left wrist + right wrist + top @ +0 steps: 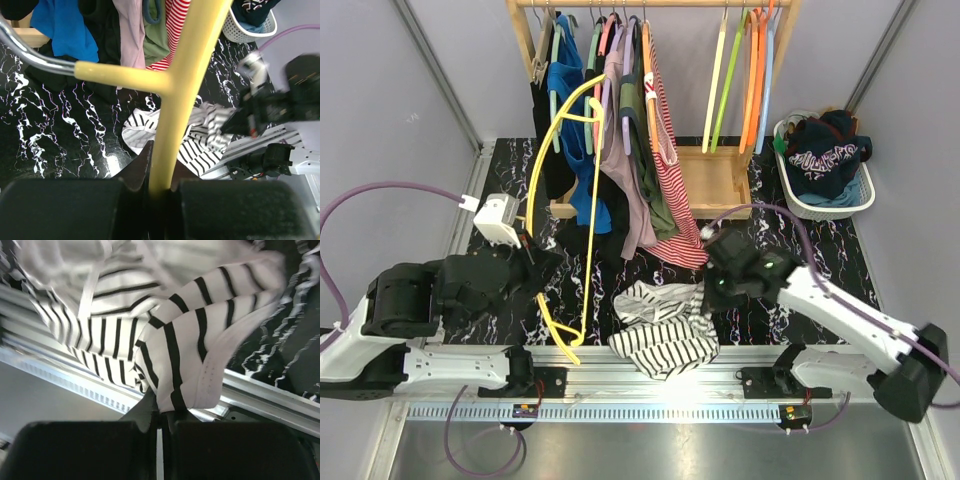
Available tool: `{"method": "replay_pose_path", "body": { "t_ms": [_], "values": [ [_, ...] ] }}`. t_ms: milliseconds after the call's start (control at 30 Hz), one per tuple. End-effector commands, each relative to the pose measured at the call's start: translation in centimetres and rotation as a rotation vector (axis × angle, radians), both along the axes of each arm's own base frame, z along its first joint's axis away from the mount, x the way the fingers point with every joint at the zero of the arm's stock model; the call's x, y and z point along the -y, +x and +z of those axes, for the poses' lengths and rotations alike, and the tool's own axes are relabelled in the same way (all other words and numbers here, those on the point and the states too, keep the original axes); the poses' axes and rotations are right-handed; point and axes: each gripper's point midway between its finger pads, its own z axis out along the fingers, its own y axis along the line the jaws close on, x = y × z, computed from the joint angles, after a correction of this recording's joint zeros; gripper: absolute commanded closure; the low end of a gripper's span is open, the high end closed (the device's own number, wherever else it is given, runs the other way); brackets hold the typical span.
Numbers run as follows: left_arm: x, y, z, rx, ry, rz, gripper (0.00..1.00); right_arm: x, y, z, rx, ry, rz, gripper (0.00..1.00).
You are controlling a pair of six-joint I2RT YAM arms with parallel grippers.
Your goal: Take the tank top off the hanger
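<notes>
I see a black marbled table (500,180) from above, with a wooden clothes rack (715,180) at the back, full of hanging clothes and spare hangers. A white basket (867,192) with dark clothing sits at the far right.

My left gripper (160,192) is clenched on the shoulder bar of a yellow hanger (175,100). The hanger stands tilted, its bare frame rising toward the rack.

The black-and-white striped tank top (665,325) is off the hanger. It lies crumpled at the near edge of the table, partly over the metal rail (750,355) between the two arm bases and just to the right of the hanger's lower end.

My right gripper (161,422) is closed tight, pinching a hemmed edge of the tank top, so the cloth drapes from its fingers.
</notes>
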Motion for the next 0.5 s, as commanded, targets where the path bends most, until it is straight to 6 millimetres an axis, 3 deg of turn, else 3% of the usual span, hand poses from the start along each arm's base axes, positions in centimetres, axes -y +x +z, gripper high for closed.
{"method": "replay_pose_path", "body": {
  "t_ms": [0, 100, 133, 167, 233, 333, 467],
  "values": [
    [0.8, 1.0, 1.6, 0.05, -0.064, 0.043, 1.0, -3.2, -1.9, -3.1, -0.015, -0.037, 0.135, 1.0],
    [0.7, 1.0, 1.4, 0.05, -0.066, 0.047, 1.0, -5.9, -3.4, -6.1, -0.03, -0.11, 0.2, 0.98],
    [0.7, 1.0, 1.4, 0.049, -0.068, 0.047, 1.0, -6.5, -3.8, -7.4, -0.053, -0.14, 0.215, 0.81],
    [0.7, 1.0, 1.3, 0.047, -0.066, 0.046, 1.0, -7.0, -3.1, -7.7, -0.016, -0.161, 0.202, 0.43],
    [0.6, 1.0, 1.2, 0.047, -0.063, 0.05, 1.0, -8.6, -3.3, -8.5, 0.011, -0.169, 0.226, 0.04],
    [0.4, 1.0, 1.1, 0.044, -0.064, 0.053, 1.0, -10.1, -2.4, -8.7, 0.094, -0.208, 0.228, 0.0],
    [0.2, 1.0, 1.0, 0.046, -0.065, 0.058, 1.0, -9.1, 0.2, -9.5, 0.201, -0.366, 0.15, 0.0]
  ]
}}
